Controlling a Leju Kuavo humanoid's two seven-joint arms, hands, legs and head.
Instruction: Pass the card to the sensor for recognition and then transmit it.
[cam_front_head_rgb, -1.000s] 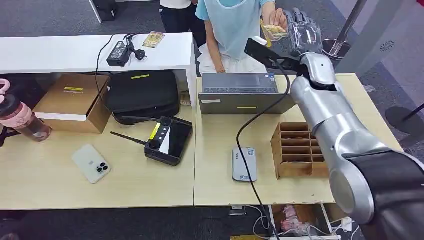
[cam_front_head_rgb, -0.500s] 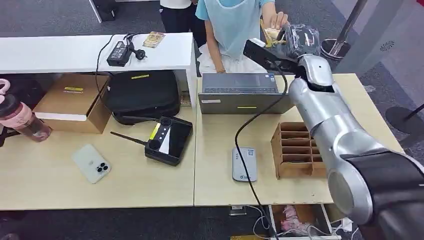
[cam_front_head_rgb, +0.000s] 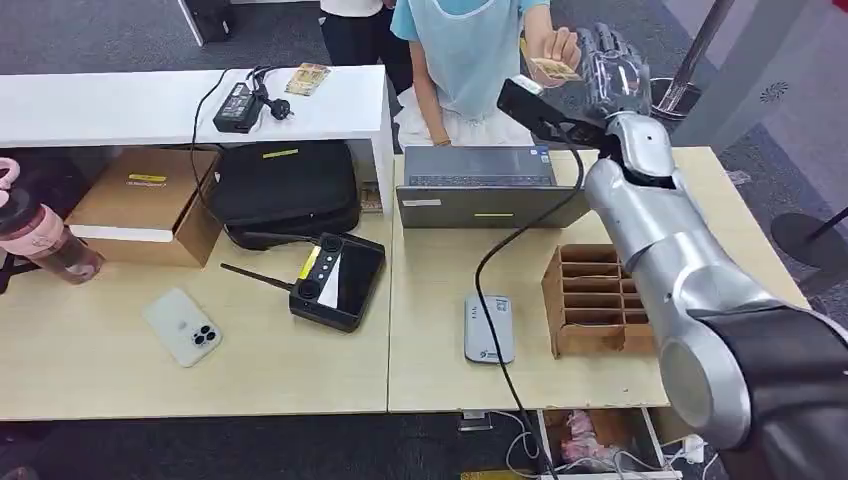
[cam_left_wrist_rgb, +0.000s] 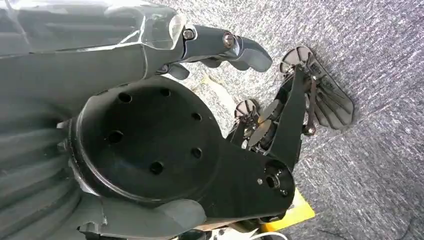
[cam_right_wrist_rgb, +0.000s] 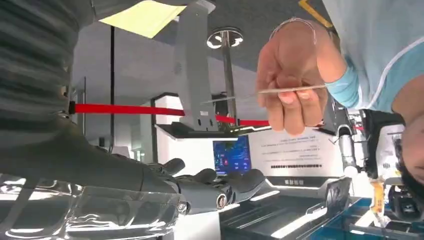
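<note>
A person behind the desk pinches the small yellowish card (cam_front_head_rgb: 552, 68) in one hand. My right hand (cam_front_head_rgb: 610, 62) is raised just to the right of it, fingers apart and holding nothing. In the right wrist view the card (cam_right_wrist_rgb: 265, 92) shows edge-on in the person's fingers, apart from my stretched fingers (cam_right_wrist_rgb: 215, 182). The white card sensor (cam_front_head_rgb: 489, 328) lies flat on the desk with a black cable running across it. My left hand (cam_left_wrist_rgb: 220, 42) hangs over the carpet with nothing in it.
A grey laptop (cam_front_head_rgb: 480, 185) stands between the sensor and the person. A cardboard divider box (cam_front_head_rgb: 595, 300) sits right of the sensor. A black controller (cam_front_head_rgb: 338, 280), a white phone (cam_front_head_rgb: 181, 326) and a black bag (cam_front_head_rgb: 285, 190) lie to the left.
Half a second ago my right hand was curled by the card beside the person's fingers. Now it has spread, and the person alone holds the card, slightly higher.
</note>
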